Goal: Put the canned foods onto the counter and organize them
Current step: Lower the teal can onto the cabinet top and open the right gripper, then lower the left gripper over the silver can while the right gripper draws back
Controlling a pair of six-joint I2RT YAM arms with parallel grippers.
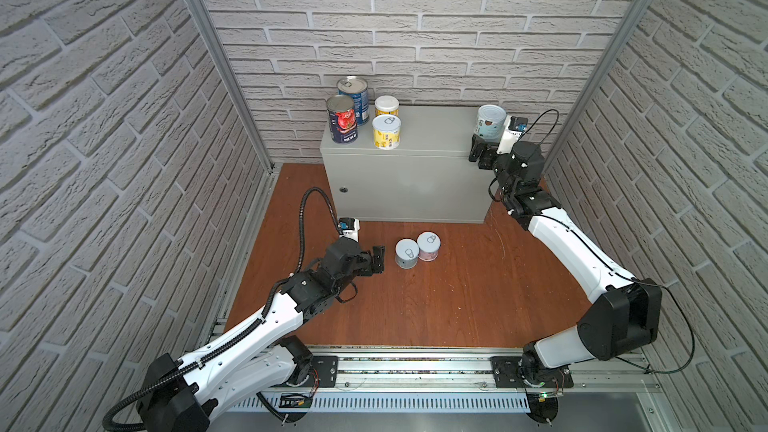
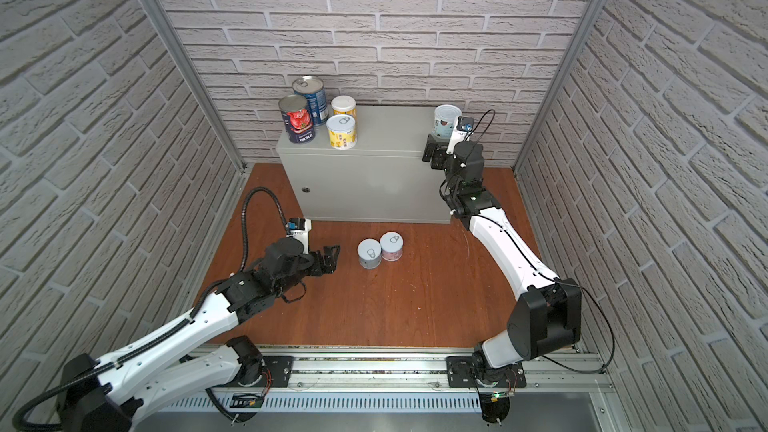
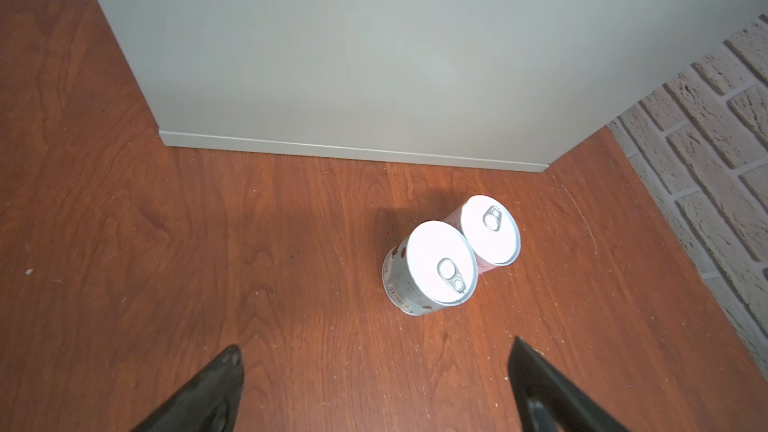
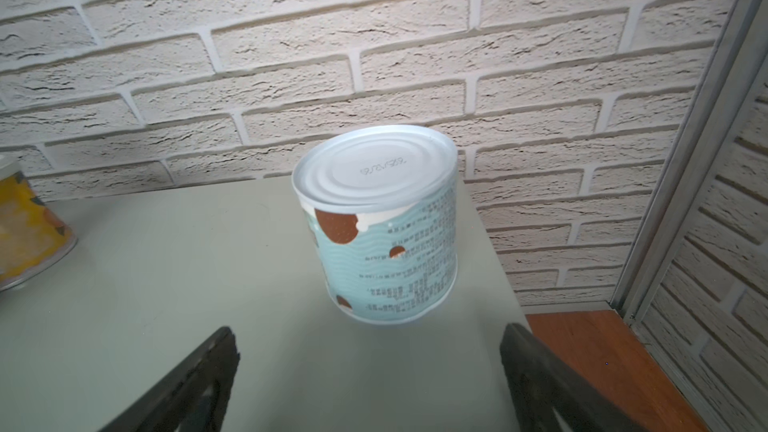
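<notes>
Lower centre, in a top view: left fingers (image 1: 378, 258) apart, empty, low over floor (image 1: 457, 305), near pale blue can (image 1: 406, 254). Pink can (image 1: 429, 246) apparently touching it. Both upright, axes vertical, pull-tabs up. Risk: grasp on either shoves neighbour, tips it.

Upper right: right fingers (image 1: 478, 150) apart, gripping nothing, just short of second pale blue can (image 1: 490, 120) on worktop (image 1: 436, 130), near right edge. Axis vertical, plain end up, seemingly inverted. Risk: stray nudge sends it over edge.
</notes>
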